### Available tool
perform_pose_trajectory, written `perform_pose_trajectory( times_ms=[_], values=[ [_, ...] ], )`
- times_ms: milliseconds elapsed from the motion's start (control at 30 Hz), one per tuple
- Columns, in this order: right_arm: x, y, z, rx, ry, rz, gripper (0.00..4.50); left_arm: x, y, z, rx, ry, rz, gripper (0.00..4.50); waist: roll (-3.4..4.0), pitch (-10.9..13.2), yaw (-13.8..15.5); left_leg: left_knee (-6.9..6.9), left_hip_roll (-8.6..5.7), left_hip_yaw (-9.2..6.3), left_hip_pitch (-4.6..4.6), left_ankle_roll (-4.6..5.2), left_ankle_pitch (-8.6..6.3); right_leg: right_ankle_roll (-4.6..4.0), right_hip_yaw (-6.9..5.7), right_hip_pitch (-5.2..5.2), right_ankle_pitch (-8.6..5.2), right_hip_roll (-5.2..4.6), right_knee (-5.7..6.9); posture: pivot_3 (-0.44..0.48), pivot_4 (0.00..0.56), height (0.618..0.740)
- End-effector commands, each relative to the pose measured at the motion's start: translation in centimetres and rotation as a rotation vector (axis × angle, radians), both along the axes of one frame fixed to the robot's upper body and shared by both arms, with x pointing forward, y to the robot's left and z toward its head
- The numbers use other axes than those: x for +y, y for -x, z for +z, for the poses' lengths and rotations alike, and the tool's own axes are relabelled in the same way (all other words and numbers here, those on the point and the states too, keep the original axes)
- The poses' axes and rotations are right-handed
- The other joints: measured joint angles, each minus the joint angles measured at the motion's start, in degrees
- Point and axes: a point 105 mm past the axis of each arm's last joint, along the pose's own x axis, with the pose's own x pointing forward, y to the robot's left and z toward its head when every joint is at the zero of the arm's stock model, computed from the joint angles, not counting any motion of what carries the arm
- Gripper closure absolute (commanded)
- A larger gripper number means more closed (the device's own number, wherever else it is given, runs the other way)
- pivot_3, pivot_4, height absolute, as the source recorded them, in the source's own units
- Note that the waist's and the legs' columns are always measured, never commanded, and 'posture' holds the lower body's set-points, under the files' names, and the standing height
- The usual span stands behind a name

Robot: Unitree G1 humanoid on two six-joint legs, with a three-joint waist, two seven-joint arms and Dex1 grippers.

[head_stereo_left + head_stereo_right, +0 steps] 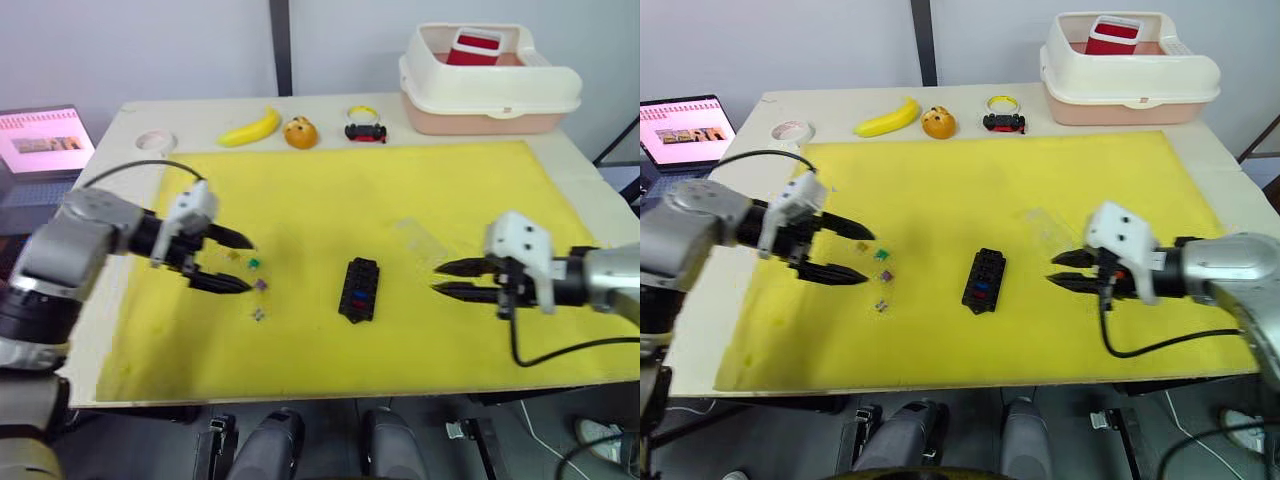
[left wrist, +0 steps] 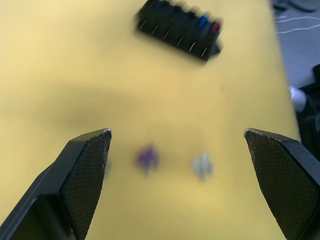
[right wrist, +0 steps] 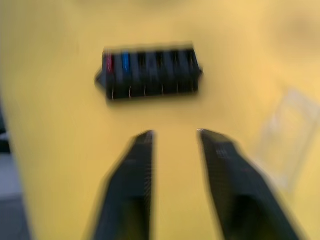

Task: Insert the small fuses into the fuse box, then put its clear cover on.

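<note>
With two slots filled (red and blue), hovering wide open, left gripper (image 1: 232, 262) beside loose fuses (image 1: 257, 288), ready to pick. Fuse box (image 1: 360, 289) mid-mat; right gripper (image 1: 447, 280) slightly parted, empty, waiting right of it near clear cover (image 1: 418, 236).

Black fuse box (image 1: 359, 289) mid-mat — red, blue fuses seated; loose fuses (image 1: 256, 286) left; clear cover (image 1: 420, 238) right.

We seem to stand in a robot lab: a table (image 1: 730, 330) under a yellow mat (image 1: 990, 190), an open laptop (image 1: 680, 130) beside it, plain grey walls, loose cables on the floor.
</note>
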Motion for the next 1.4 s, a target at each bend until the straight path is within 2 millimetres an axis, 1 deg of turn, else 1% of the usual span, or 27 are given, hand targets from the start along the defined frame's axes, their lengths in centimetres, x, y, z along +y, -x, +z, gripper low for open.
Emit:
perform_pose_trajectory(
  times_ms=[33,100,167,233,300,433,533,567,633,700,767,833,933,1000,1033,1100,1200,1267,1367,1400],
  values=[
    [-4.0,0.5,1.6,-0.061,0.077,-0.096,1.10,4.6,-0.3,0.6,-0.023,-0.049,0.134,0.00,0.01,0.0,0.1,0.00,0.00,0.00,-0.01,0.01,0.00,0.00,0.00,0.00,0.00,0.00,0.00,0.000,0.150,0.740],
    [-6.0,0.9,1.6,-0.057,0.110,-0.152,0.07,6.7,-0.4,0.2,-0.014,-0.075,0.205,0.00,0.01,0.0,0.1,-0.01,0.00,0.02,0.00,0.01,-0.01,0.00,0.00,-0.01,0.00,0.00,0.00,0.000,0.150,0.740],
    [-8.0,1.2,1.6,-0.056,0.132,-0.210,0.02,8.6,-0.7,0.1,-0.012,-0.074,0.277,0.00,0.01,0.0,0.1,-0.02,0.00,0.04,0.01,0.01,-0.01,0.00,0.01,-0.01,0.00,0.00,0.01,0.000,0.150,0.740],
    [-9.6,1.5,1.4,-0.052,0.148,-0.255,0.02,9.9,-0.9,-0.3,-0.014,-0.080,0.333,0.00,0.02,0.0,0.3,-0.01,0.00,0.05,0.01,0.02,-0.01,0.00,0.01,-0.01,0.00,0.00,0.01,0.000,0.150,0.740],
    [-10.3,1.8,1.3,-0.050,0.162,-0.271,0.02,10.6,-0.8,-0.7,-0.009,-0.088,0.354,0.00,0.02,0.0,0.5,-0.01,0.01,0.05,0.01,0.06,-0.04,0.00,0.01,-0.01,0.00,-0.01,0.01,0.000,0.150,0.740],
    [-10.2,1.9,1.5,-0.059,0.155,-0.265,0.02,10.8,-0.9,-1.2,-0.006,-0.078,0.363,0.00,0.02,0.0,0.5,-0.01,0.02,0.05,0.00,0.05,-0.03,0.00,0.02,-0.01,0.00,-0.02,0.01,0.000,0.150,0.740],
    [-9.3,1.3,2.0,-0.083,0.146,-0.235,0.02,9.7,-1.4,-1.3,-0.013,-0.059,0.338,0.00,0.03,0.0,0.5,0.00,0.02,0.05,0.00,0.02,-0.02,0.00,0.02,-0.01,0.00,-0.02,0.01,0.000,0.150,0.740],
    [-8.8,1.1,2.1,-0.089,0.142,-0.217,0.02,9.3,-1.6,-1.3,-0.013,-0.050,0.330,0.00,0.03,0.0,0.5,0.00,0.02,0.06,0.00,0.02,-0.02,0.00,0.03,-0.01,0.00,-0.03,0.01,0.000,0.150,0.740],
    [-6.9,0.6,2.5,-0.107,0.115,-0.159,0.02,8.2,-2.0,-1.6,-0.007,-0.023,0.305,0.00,0.03,0.0,0.4,0.01,0.03,0.04,0.00,0.01,-0.01,0.00,0.02,-0.01,0.00,-0.03,0.02,0.000,0.150,0.740],
    [-4.4,0.1,3.0,-0.130,0.076,-0.083,0.02,6.8,-2.2,-1.9,0.020,0.015,0.272,0.00,0.02,0.0,0.4,0.02,0.04,0.04,-0.02,0.00,-0.01,0.00,0.02,-0.02,0.00,-0.03,0.03,0.000,0.150,0.740],
    [-2.0,-0.2,3.3,-0.146,0.038,-0.014,0.02,5.8,-2.1,-2.4,0.048,0.019,0.227,0.00,0.02,0.0,0.4,0.05,0.05,0.04,-0.04,0.00,-0.01,0.00,0.01,-0.04,0.00,-0.03,0.04,0.000,0.150,0.740],
    [0.9,-0.3,3.4,-0.158,-0.004,0.071,0.02,4.3,-1.6,-2.8,0.090,0.043,0.169,0.00,0.02,0.0,0.2,0.05,0.05,0.03,-0.05,0.00,-0.01,0.00,0.02,-0.05,0.00,-0.03,0.03,0.000,0.150,0.740],
    [5.1,-0.1,3.3,-0.163,-0.065,0.188,0.02,1.7,0.0,-3.3,0.179,0.091,0.072,0.00,0.01,0.0,-0.3,0.04,0.07,0.02,-0.05,0.00,-0.01,0.00,0.01,-0.05,0.00,-0.04,0.03,0.000,0.150,0.740],
    [6.9,0.0,3.2,-0.165,-0.089,0.236,0.02,0.5,0.9,-3.5,0.229,0.128,0.043,0.00,0.01,0.0,-0.5,0.04,0.06,0.01,-0.06,0.00,-0.01,0.00,0.01,-0.06,0.00,-0.04,0.03,0.000,0.150,0.740],
    [7.9,0.0,3.2,-0.164,-0.103,0.263,0.02,0.2,1.5,-3.8,0.251,0.124,0.026,0.00,0.00,0.0,-0.5,0.03,0.06,0.00,-0.06,0.00,-0.01,0.00,0.02,-0.06,0.00,-0.04,0.03,0.000,0.150,0.740],
    [9.4,0.0,3.2,-0.165,-0.122,0.297,0.02,0.0,2.3,-4.6,0.281,0.110,0.020,0.00,0.01,0.0,-0.5,0.04,0.06,0.00,-0.06,0.01,-0.01,0.00,0.02,-0.06,0.00,-0.04,0.03,0.000,0.150,0.740],
    [10.9,-0.2,3.2,-0.170,-0.137,0.330,0.02,-0.1,2.7,-5.3,0.325,0.121,0.041,0.00,0.01,0.0,-0.4,0.01,0.06,-0.01,-0.06,0.00,-0.01,-0.01,0.02,-0.09,-0.01,-0.02,0.04,0.000,0.150,0.740],
    [11.6,-0.4,3.1,-0.170,-0.141,0.348,0.02,-0.3,3.0,-5.8,0.374,0.145,0.052,0.00,0.01,0.0,-0.3,0.01,0.05,-0.01,-0.06,0.00,-0.01,-0.01,0.02,-0.09,-0.01,-0.02,0.03,0.000,0.150,0.740],
    [12.0,-0.5,3.0,-0.168,-0.136,0.358,0.02,-0.6,3.4,-6.3,0.414,0.154,0.053,0.00,0.01,0.0,-0.2,0.03,0.02,-0.01,-0.06,0.00,-0.01,-0.01,0.02,-0.08,-0.01,-0.03,0.04,0.000,0.150,0.740],
    [12.1,-0.5,2.9,-0.168,-0.132,0.363,0.02,-0.7,3.4,-6.8,0.422,0.150,0.056,0.00,0.01,0.0,-0.3,0.03,0.02,-0.02,-0.06,0.00,-0.01,-0.01,0.02,-0.08,-0.01,-0.03,0.04,0.000,0.150,0.740]
  ],
)
